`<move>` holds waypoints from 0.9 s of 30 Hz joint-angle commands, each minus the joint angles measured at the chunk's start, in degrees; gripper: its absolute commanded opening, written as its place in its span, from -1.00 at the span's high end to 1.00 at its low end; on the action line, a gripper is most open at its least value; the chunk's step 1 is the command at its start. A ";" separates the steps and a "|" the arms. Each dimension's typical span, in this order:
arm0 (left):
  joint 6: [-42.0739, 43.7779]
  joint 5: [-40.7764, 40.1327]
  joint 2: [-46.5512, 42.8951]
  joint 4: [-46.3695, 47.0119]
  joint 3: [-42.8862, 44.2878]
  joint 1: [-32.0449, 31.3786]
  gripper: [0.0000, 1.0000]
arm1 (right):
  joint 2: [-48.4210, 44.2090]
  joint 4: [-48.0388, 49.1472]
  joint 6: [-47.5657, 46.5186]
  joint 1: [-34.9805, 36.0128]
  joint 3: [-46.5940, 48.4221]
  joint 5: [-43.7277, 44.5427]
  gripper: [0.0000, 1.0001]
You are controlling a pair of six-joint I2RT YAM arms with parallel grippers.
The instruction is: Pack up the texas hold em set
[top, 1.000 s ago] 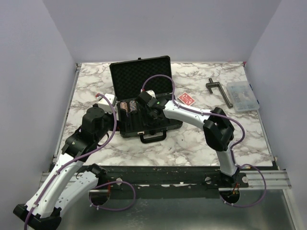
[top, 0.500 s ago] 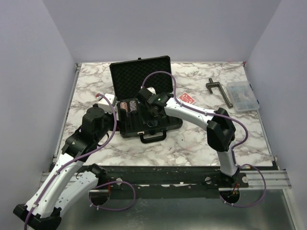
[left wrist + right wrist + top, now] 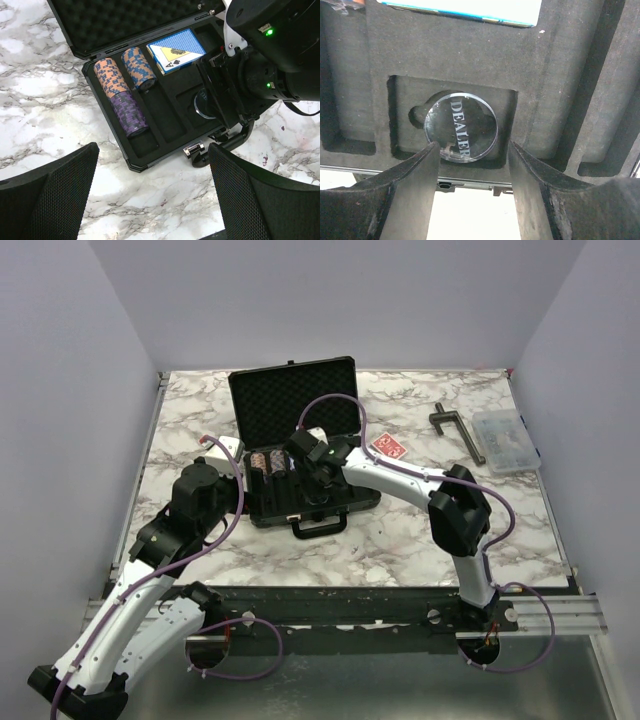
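Black case (image 3: 290, 400), long axis left-right (handle (image 3: 320, 525) nearward), right tool (image 3: 473, 146) open above dealer button (image 3: 461, 125)

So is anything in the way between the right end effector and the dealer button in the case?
Nothing visible. The right end effector hangs directly over the dealer button, which lies in a square foam recess of the case. Its jaws stand apart on either side of the button, with nothing else in the gap.

Your right arm (image 3: 392, 476) was stretched forward and to the left, wrist pitched steeply down, its jaws parted with nothing pinched between them. Your left arm (image 3: 198, 498) was held raised with the elbow bent, its wrist aimed toward the right arm's wrist, jaws spread wide and empty.
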 commanded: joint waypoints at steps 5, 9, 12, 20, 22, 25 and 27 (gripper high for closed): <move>0.73 -1.39 -0.52 0.54 -0.37 0.10 -0.80 | 0.69 3.57 -0.28 0.13 -3.79 0.34 -0.22; 0.74 -1.29 -0.36 0.54 -0.37 0.05 -0.81 | -0.04 6.55 -0.86 0.17 -5.69 -3.31 -0.18; 0.74 -1.30 -0.25 0.54 -0.32 0.05 -0.80 | -0.36 7.98 -1.13 0.14 -6.04 -5.14 -0.12; 0.83 -1.55 -0.36 0.54 -0.45 0.04 -0.80 | 0.96 7.78 -1.80 0.17 -3.88 -6.65 0.00; 0.80 -1.56 -0.25 0.54 -0.40 0.05 -0.80 | 0.26 7.97 -1.70 0.17 -4.37 -6.09 0.02; 0.81 -1.48 -0.23 0.58 -0.38 0.05 -0.80 | -1.19 9.05 -1.60 0.12 -5.82 -5.79 -0.03; 0.83 -1.48 -0.27 0.54 -0.45 0.05 -0.80 | -1.16 7.64 -1.55 0.12 -5.44 -5.00 -0.25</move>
